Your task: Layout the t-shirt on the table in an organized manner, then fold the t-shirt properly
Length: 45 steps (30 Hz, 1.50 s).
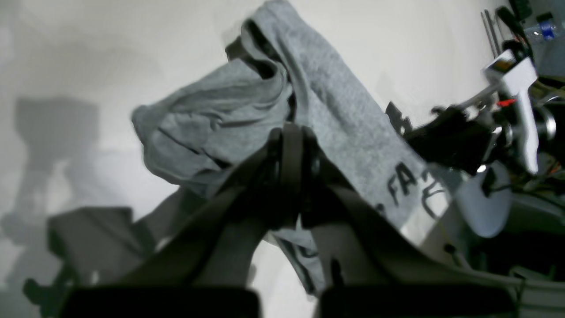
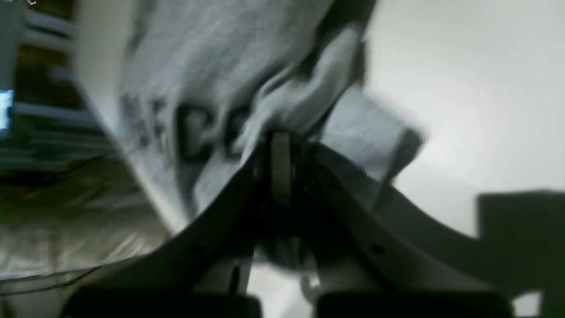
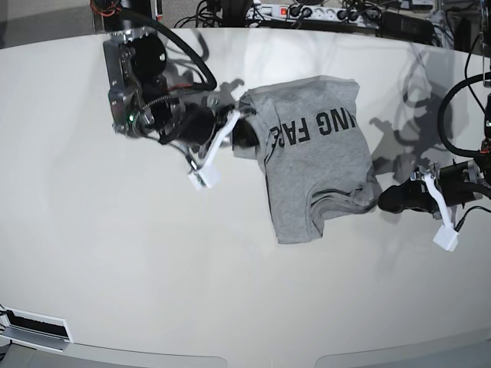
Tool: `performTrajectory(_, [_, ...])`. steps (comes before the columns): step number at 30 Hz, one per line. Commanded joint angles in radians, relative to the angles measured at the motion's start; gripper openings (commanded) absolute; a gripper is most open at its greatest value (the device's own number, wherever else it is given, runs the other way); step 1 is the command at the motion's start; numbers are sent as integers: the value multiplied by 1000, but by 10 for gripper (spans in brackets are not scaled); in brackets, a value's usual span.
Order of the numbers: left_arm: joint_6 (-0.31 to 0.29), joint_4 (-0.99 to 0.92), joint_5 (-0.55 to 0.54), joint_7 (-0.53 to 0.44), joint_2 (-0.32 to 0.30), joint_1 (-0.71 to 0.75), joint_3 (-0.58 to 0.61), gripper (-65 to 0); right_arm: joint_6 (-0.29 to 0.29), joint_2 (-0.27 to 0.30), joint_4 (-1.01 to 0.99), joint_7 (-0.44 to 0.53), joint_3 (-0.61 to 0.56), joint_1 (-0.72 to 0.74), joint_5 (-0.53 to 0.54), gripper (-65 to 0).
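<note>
The heather-grey t-shirt (image 3: 314,161) lies partly bunched on the white table (image 3: 153,268), black lettering facing up. My right gripper (image 3: 247,129) is shut on the shirt's left upper edge; in the right wrist view (image 2: 280,141) its jaws pinch a fold of the shirt (image 2: 212,66) beside the letters. My left gripper (image 3: 383,199) is shut on the shirt's lower right edge; in the left wrist view (image 1: 291,134) the shirt (image 1: 335,110) hangs from its closed jaws, lifted above the table (image 1: 88,44).
A power strip and cables (image 3: 307,11) lie beyond the table's far edge. The right arm (image 1: 507,110) shows in the left wrist view. The curved front edge (image 3: 230,356) runs along the bottom, with a white fitting (image 3: 34,326) at the left.
</note>
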Motion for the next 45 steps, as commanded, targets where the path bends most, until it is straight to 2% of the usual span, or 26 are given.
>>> performTrajectory(1, [-8, 16, -24, -14, -22, -10, -10, -650, 10, -6, 21, -9, -16, -7, 18, -650])
performTrajectory(5, [-8, 16, -67, -8, -21, 1, -10, -650, 10, -6, 23, -16, -78, -49, 19, -650])
performTrajectory(10, [-8, 16, -69, 21, -26, 1, -10, -650, 10, -6, 66, -16, -127, -60, 11, -650])
performTrajectory(14, [-8, 16, -71, 32, -47, 0, -10, -650, 10, 3, 222, -24, -125, -60, 11, -650])
performTrajectory(16, [-8, 16, -106, 38, -65, 0, -11, -650, 10, 11, 329, -49, -125, -60, 11, -650])
performTrajectory(19, [-8, 18, -240, 148, -86, 1, -19, -650, 10, 46, 492, -83, -125, -62, 11, -650])
performTrajectory(21, [-8, 20, -260, 249, -94, 16, -34, -650, 10, 78, 564, -114, -124, -81, 12, -650])
performTrajectory(25, [-8, 28, -260, 270, -94, 91, -86, -650, 10, 102, 647, -117, -97, -168, 37, -650])
performTrajectory(31, [-8, 154, -260, 271, -94, 258, -176, -650, 10, 102, 797, -116, 50, -278, 62, -650])
performTrajectory(35, [-8, 338, -260, 271, -93, 411, -261, -650, 10, 102, 869, -122, 201, -372, 205, -650])
performTrajectory(37, [-8, 426, -260, 270, -91, 495, -314, -650, 10, 102, 908, -162, 272, -427, 267, -650])
performTrajectory(41, [-8, 591, -260, 271, -59, 662, -437, -650, 10, 102, 984, -316, 404, -539, 364, -650])
performTrajectory(45, [-8, 736, -260, 291, -6, 831, -541, -650, 10, 102, 992, -384, 556, -655, 464, -650])
